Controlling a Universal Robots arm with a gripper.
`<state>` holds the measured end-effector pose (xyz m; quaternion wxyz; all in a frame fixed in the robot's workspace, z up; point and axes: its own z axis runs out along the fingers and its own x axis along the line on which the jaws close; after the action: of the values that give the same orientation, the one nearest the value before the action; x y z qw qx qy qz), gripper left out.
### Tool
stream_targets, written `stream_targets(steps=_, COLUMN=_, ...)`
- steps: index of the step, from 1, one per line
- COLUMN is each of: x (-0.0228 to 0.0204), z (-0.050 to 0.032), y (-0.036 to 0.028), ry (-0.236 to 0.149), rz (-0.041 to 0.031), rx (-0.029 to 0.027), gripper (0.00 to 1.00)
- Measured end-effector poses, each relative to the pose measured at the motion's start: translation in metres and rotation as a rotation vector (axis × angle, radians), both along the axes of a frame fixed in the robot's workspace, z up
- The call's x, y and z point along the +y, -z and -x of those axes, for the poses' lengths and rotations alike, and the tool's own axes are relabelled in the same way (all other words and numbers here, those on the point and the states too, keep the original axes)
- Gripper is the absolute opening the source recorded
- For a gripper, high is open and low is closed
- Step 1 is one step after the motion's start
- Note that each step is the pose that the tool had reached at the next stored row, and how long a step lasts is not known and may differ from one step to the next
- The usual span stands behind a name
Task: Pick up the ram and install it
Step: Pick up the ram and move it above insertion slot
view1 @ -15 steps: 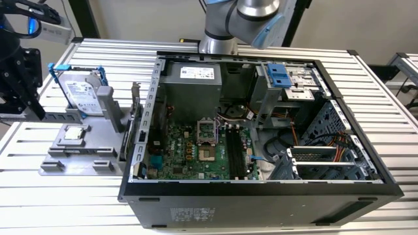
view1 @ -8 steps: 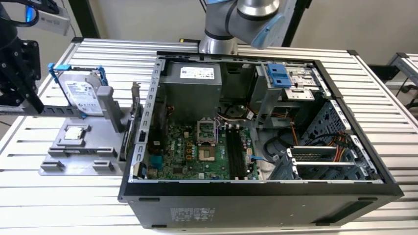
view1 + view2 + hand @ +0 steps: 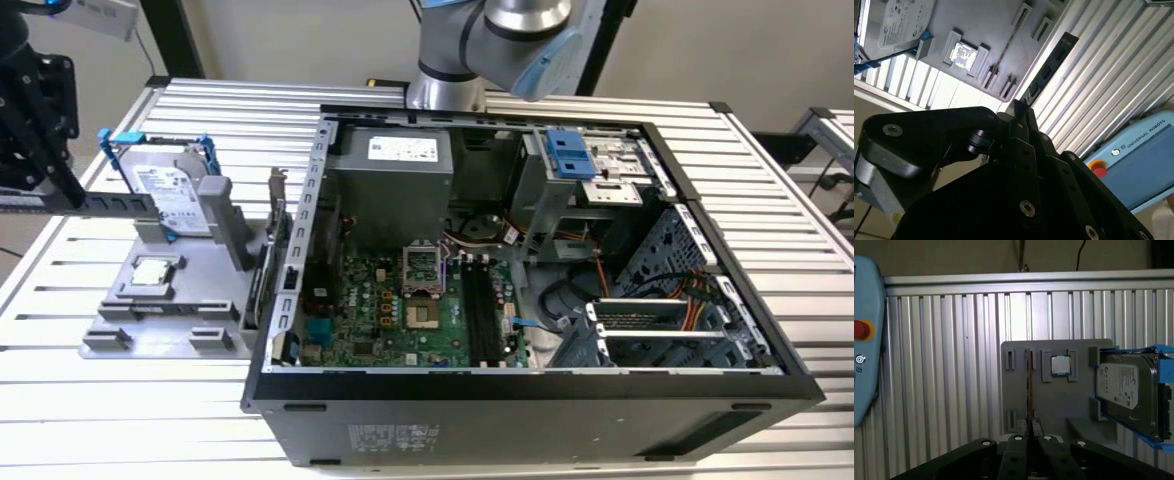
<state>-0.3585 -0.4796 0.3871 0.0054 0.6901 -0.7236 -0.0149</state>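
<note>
The ram [image 3: 1028, 382] is held on edge above the grey holder [image 3: 1054, 405], so it looks like a thin dark line; it also shows as the ram [image 3: 1009, 42] and, in the exterior view, as a long dark bar, the ram [image 3: 278, 215], at the gripper's fingers. My gripper [image 3: 1029, 429] hangs well above the holder. Its black fingers [image 3: 1018, 112] are close together with the ram stick held between them. The motherboard's long dark memory slots [image 3: 478, 300] lie inside the open case.
On the holder also sit a small square silver chip [image 3: 1060, 365] and a hard drive in a blue-edged frame [image 3: 1126, 387]. The open computer case [image 3: 534, 385] takes up the exterior view's middle and right. A blue pendant with a red button [image 3: 861, 330] lies on the slatted table [image 3: 944, 390].
</note>
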Motion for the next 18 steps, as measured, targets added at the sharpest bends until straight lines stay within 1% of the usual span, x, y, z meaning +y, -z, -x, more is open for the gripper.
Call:
stream_targets(steps=4, x=0.0045, z=0.0000, y=-0.0073, ry=0.000, rz=0.0001, rx=0.0001, gripper=0.00)
stream_targets(steps=8, x=0.0064, z=-0.0001, y=-0.0135, ry=0.000, rz=0.0000, rx=0.0000, gripper=0.00)
stream_targets(steps=11, x=0.0065, z=0.0000, y=-0.0134, ry=0.000, rz=0.0032, rx=-0.0001, gripper=0.00)
stream_targets(steps=13, x=0.0065, z=-0.0012, y=-0.0136, ry=0.000, rz=0.0037, rx=0.0001, gripper=0.00)
stream_targets(steps=18, x=0.0065, z=-0.0114, y=-0.0136, ry=-0.001, rz=0.0038, rx=0.0004, gripper=0.00)
